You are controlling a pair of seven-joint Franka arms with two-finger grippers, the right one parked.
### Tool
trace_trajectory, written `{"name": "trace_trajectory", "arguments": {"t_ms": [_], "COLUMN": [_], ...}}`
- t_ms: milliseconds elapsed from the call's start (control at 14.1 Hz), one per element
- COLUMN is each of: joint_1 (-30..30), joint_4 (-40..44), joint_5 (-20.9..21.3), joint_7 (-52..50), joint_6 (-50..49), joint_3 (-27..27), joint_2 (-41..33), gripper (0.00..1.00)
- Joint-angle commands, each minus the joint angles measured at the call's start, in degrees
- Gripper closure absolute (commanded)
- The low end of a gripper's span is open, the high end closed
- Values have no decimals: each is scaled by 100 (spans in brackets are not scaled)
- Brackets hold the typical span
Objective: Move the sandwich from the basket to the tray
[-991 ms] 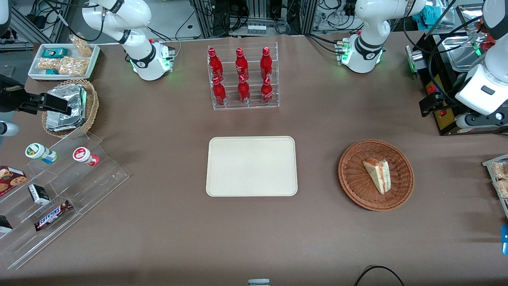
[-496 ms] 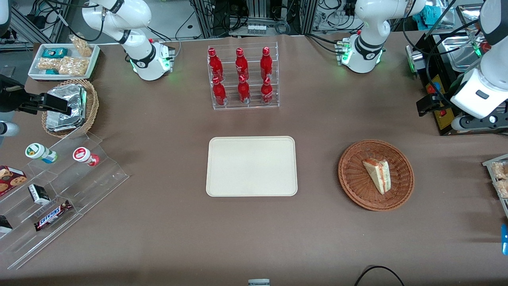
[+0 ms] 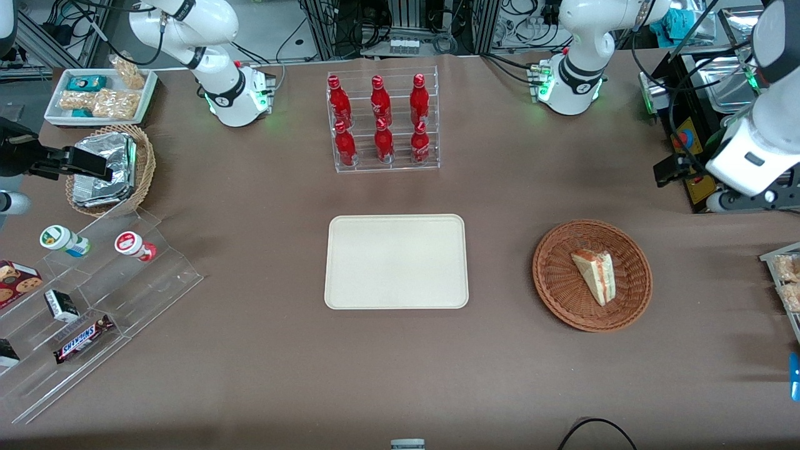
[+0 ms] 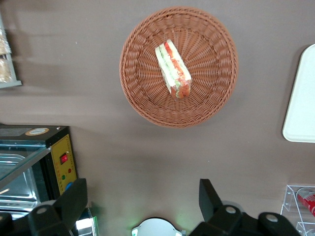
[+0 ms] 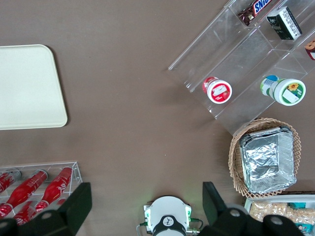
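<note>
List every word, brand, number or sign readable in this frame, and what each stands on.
"SNICKERS": brown candy bar wrapper on the clear acrylic stepped shelf.
White script on the red bottles: too small to read.
Lids of the two small round tubs, cookie box, small black-and-white carton: unreadable.
Left gripper, high above the table near the reddish-brown wicker basket: unmarked.

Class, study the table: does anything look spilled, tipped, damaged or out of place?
Nothing stands out. The sandwich lies whole in the basket, the tray sits flat and bare, and the red bottles stand upright in their rack. The gripper hangs open, high above the table, nearer to the front camera than the basket.
</note>
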Motion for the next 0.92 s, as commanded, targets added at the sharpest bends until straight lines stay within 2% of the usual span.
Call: {"name": "trace_trajectory", "arguments": {"t_ms": [0, 354, 637, 850], "joint_1": [44, 176, 185, 176], "joint_4": [69, -466, -1265, -1819], "joint_5": [-252, -551, -649, -657], "joint_7": [-554, -1225, -2023, -2147], "joint_6": [303, 1173, 2447, 3378], "joint_3": [4, 21, 22, 22], "joint_2": [622, 1308, 1352, 1370], "gripper": [0, 0, 0, 0]}}
